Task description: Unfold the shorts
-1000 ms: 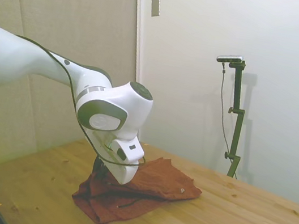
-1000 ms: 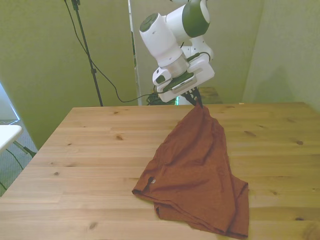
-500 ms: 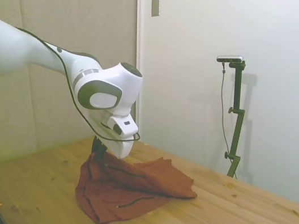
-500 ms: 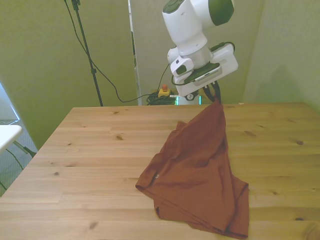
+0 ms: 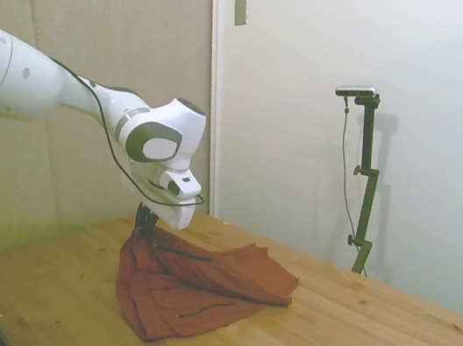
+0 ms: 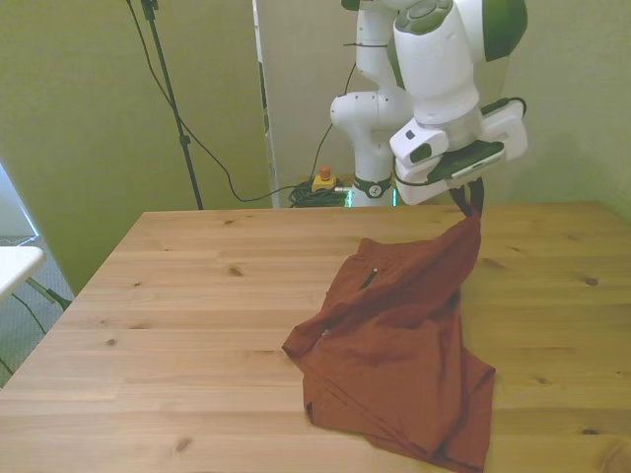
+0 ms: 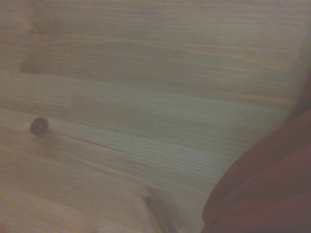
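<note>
The gripper (image 6: 471, 209) pinches a corner of the shorts (image 6: 399, 340) — jaws closed on cloth — lifting it while the rest lies bunched on the counter (image 6: 177, 315). Mid-unfold; next, draw it outward and lay flat.

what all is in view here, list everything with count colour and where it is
shorts: one, rust brown, wrinkled, mostly lying on the table's middle, one corner lifted toward the front view's right
table: one, light wood with knots, under the shorts
wall plate: one, grey, high on the wall in the side view
cables: dark, hanging behind the table's far edge
arm: one, white, reaching in from the side view's left
end effector: one, dark fingers, shut on the shorts' raised corner
</note>
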You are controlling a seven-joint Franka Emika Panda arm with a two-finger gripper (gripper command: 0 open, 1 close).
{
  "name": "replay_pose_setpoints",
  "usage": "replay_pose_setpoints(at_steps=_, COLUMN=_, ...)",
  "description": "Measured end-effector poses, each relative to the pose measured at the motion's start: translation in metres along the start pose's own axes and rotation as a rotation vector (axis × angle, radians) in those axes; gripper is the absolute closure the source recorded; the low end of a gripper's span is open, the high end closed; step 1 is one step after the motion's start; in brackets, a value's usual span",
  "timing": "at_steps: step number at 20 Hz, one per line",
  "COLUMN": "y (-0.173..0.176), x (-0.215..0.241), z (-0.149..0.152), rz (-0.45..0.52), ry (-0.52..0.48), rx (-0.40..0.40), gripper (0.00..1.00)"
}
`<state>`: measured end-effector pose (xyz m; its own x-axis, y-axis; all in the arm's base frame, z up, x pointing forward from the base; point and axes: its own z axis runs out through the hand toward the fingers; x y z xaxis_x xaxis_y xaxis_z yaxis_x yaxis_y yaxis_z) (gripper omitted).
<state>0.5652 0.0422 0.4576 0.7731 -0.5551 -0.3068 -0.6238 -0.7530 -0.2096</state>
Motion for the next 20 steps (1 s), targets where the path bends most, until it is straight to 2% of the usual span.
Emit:
replay_pose_setpoints(at_steps=6, y=-0.033, x=0.007, z=0.024, rz=-0.029, ry=-0.010, rx=-0.039, gripper=0.00)
replay_pose_setpoints(at_steps=13, y=-0.062, x=0.017, z=0.035, rz=-0.054, ry=-0.005, rx=-0.053, gripper=0.00)
replay_pose_setpoints(at_steps=20, y=-0.077, x=0.028, z=0.029, rz=-0.040, ry=0.000, rx=-0.047, gripper=0.00)
